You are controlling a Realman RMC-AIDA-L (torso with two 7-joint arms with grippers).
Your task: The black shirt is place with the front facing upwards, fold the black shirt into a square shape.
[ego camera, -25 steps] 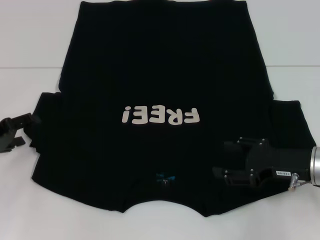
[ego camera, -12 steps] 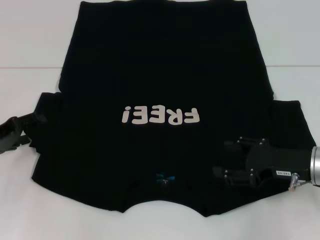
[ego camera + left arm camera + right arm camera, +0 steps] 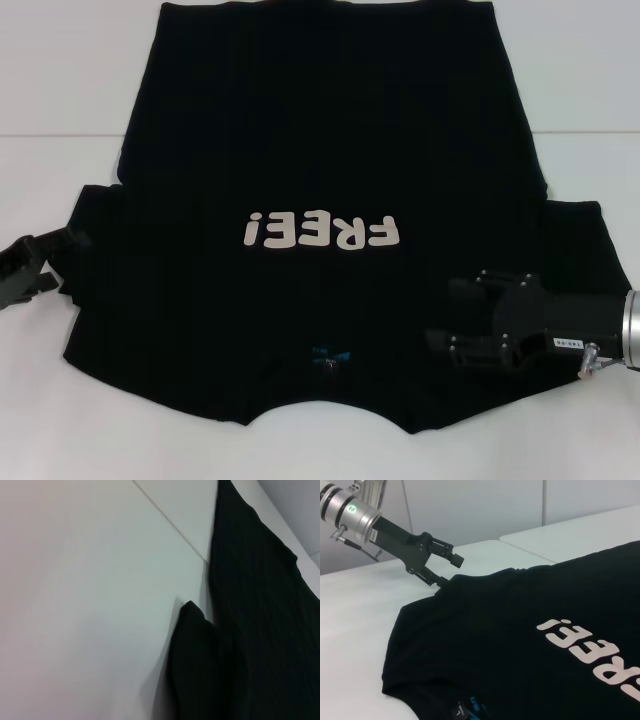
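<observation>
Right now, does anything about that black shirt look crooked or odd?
The sleeve edge by the left pincer looks bunched and uneven. The black shirt otherwise lies flat, front up, sleeves spread. The left pincer sits at one sleeve edge, the right pincer over the opposite shoulder.

Black shirt [image 3: 330, 150], off-white "FREE!" lettering [image 3: 322, 232], blue neck label [image 3: 330, 355]; white table [image 3: 60, 90].

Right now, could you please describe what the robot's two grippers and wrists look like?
Both are matte black, angular two-finger grippers. The right gripper has visible screw heads, a small white label and a silver wrist ring. The left gripper joins a silver cylinder bearing a green dot and thin cable.
</observation>
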